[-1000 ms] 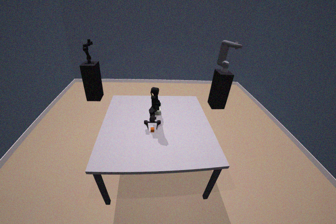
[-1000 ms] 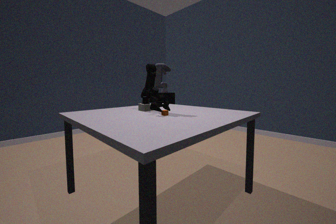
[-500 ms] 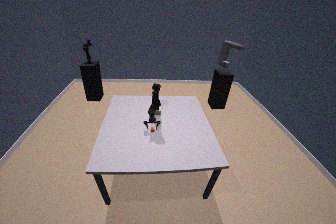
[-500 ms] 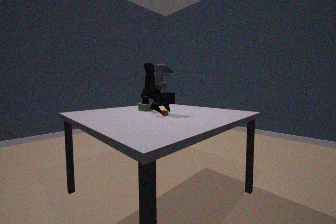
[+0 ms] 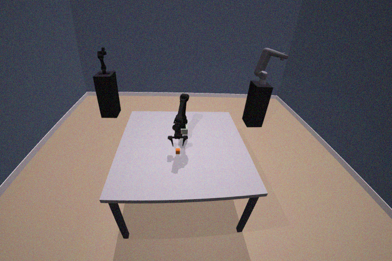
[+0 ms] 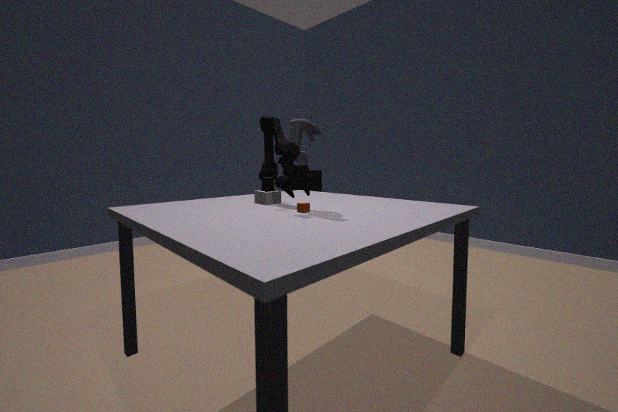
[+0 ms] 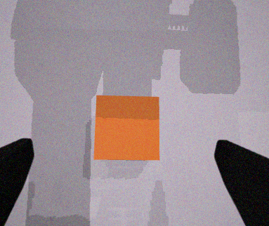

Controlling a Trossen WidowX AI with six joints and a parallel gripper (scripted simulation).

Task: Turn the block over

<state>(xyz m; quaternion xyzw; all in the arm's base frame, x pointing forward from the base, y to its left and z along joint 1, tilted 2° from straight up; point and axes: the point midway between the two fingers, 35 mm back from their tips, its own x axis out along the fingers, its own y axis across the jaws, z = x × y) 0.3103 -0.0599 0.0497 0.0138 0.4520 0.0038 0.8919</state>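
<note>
Now, surface: a pale grey rectangular table top (image 5: 202,169) on dark square legs, and we're seeing soft grey shadows of the arm spread across it.
Block: the small orange cube (image 5: 177,150) sits flat on the table, near the middle, just in front of the arm; in the wrist view the orange cube (image 7: 126,128) shows a plain bright top and a darker far side, with no marking visible on either.
Gripper: the black parallel-jaw gripper (image 5: 177,138) hangs above the table, raised clear of the cube, fingers spread to nearly their full width and nothing between them; the two dark fingertips sit at the lower corners of the wrist view, well apart from the cube on either side.
Arm: the black six-joint arm (image 6: 279,157) rises from a small light grey base block (image 6: 266,196) on the table and bends over toward the cube (image 6: 302,206).
Room: dark blue walls, a tan floor (image 5: 317,213) with a pale skirting strip along its edge.
Background: two tall black pedestals beyond the table, one (image 5: 106,94) carrying a small black arm, the other (image 5: 257,103) a grey one.
</note>
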